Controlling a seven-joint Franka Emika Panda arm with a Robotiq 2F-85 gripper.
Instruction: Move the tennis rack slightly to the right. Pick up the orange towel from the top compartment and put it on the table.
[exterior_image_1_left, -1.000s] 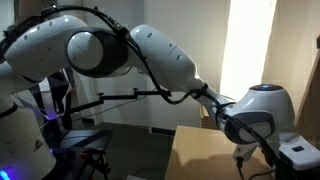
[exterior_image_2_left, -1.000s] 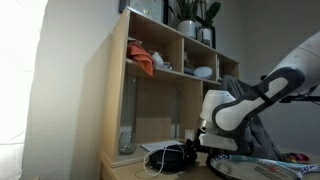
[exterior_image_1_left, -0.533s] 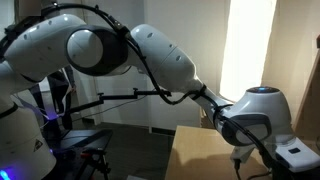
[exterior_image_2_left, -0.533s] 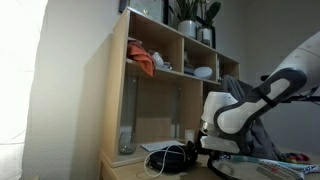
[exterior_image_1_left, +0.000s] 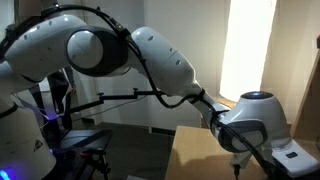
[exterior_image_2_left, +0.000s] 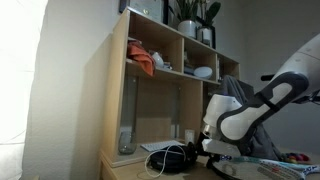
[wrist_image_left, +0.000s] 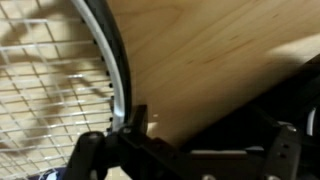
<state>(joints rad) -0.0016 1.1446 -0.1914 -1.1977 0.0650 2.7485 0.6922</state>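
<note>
In the wrist view the tennis rack lies on the table, its strung head filling the left side and its white-and-dark rim curving down towards my left finger. My gripper is open and low over the wood, with nothing between its fingers; the rim is just at the left one. The orange towel lies crumpled in the top left compartment of the wooden shelf, well above and left of my gripper.
Potted plants stand on top of the shelf, and a pale bowl sits in the compartment next to the towel. A white cable and a dark object lie on the table below. In an exterior view, the arm reaches over the table.
The wrist has shifted a little and sunk slightly towards the table. The jaws stay open and the towel has not moved.
</note>
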